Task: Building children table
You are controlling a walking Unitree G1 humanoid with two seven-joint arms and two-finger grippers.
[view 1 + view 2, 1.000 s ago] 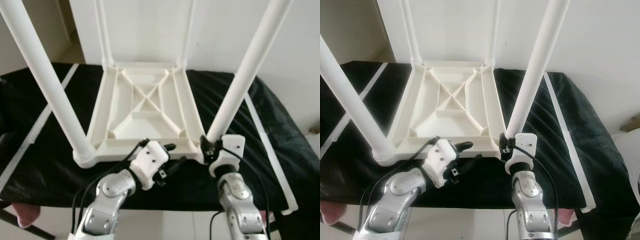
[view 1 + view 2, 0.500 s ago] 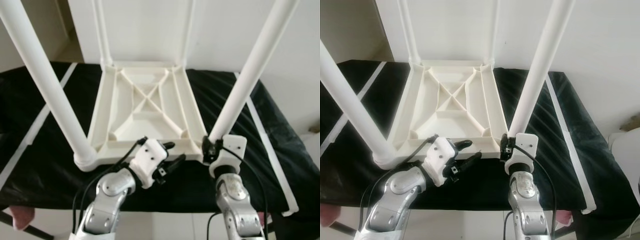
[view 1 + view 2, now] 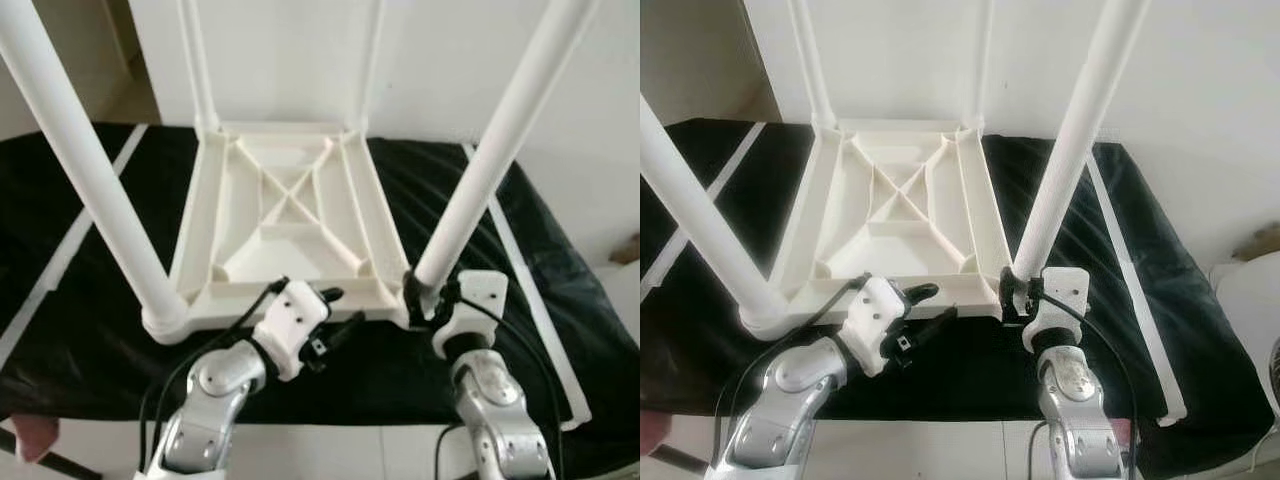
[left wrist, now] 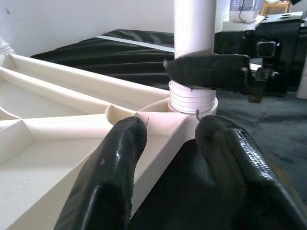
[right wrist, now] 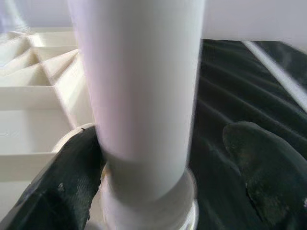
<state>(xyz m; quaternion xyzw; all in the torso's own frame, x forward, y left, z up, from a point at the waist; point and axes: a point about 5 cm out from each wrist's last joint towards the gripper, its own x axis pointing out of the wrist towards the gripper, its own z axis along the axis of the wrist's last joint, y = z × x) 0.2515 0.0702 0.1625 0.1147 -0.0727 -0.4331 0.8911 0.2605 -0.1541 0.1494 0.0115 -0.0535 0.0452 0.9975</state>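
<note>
Children's table top (image 3: 285,215) lies upside down on the black-covered table (image 3: 560,290), ribbed underside up, four white legs standing from its corners. Right tool (image 5: 158,187) is at the near right leg (image 3: 480,170), just above that leg's socket; its fingers (image 5: 57,191) stand apart on either side of the leg, one pad touching it, the other clear of it, so it is not clamped. Left tool (image 4: 168,158) sits at the top's near edge, between the near left leg (image 3: 90,170) and the near right leg, fingers (image 4: 112,177) spread, one over the rim, gripping nothing. Against the frames a second ago, the right wrist has shifted slightly outward from the near right leg; left tool holds much the same place. The whole scene has shifted a little, consistent with camera motion.
</note>
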